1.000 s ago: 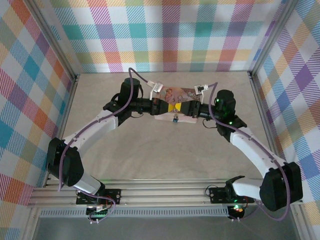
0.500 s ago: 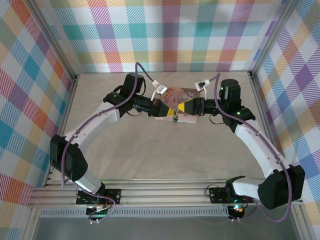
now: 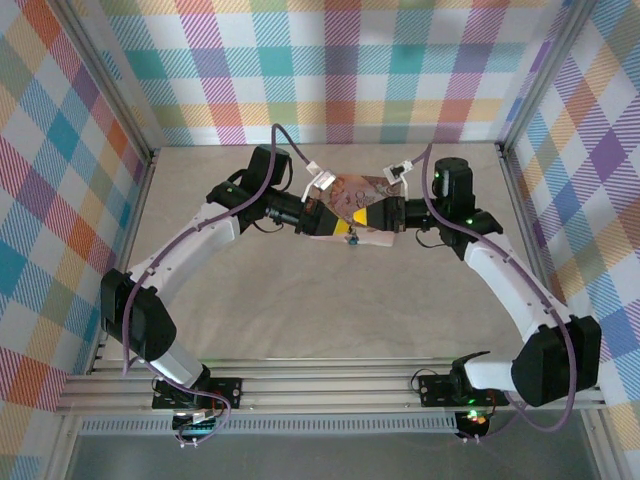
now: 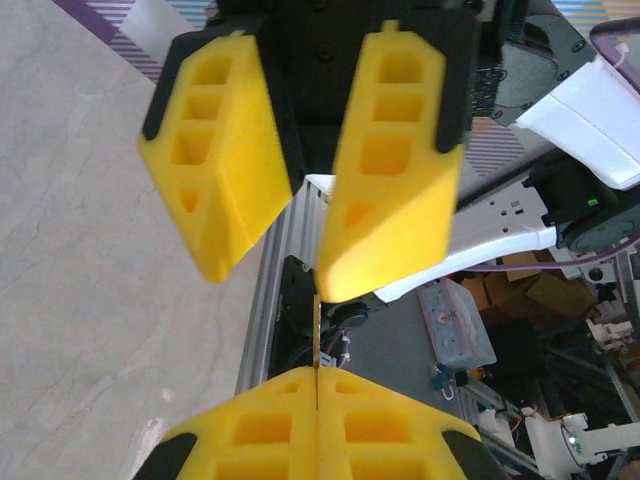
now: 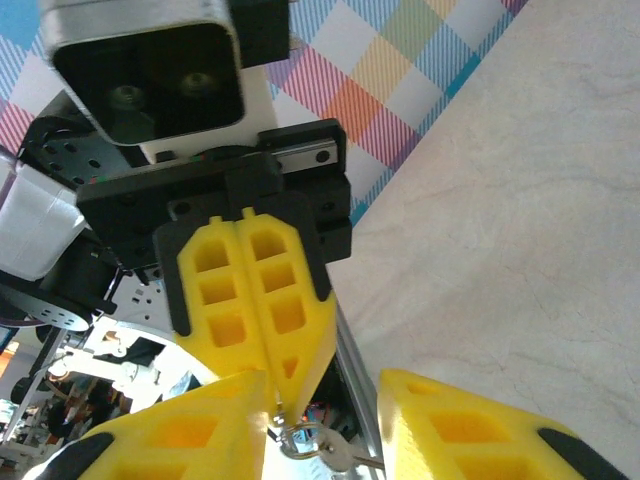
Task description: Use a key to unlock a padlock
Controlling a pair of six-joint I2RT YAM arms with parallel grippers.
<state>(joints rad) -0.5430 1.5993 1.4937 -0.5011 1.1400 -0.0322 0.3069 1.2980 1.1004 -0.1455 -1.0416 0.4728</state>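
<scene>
High above the middle of the worktop, the left hand [image 4: 316, 375] is clamping what seems the key [image 4: 316, 335]; the right hand [image 5: 325, 388], spread apart, has been edging closer, probably readying a handover.

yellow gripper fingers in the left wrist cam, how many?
4. Two at the bottom, on the left gripper, shut on the key. Two at the top, on the right gripper, apart. None seem hidden.

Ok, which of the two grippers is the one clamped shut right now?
The left gripper: its yellow fingers are pressed together on a thin metal key. The right gripper, facing it, has its fingers spread with a clear gap.
</scene>
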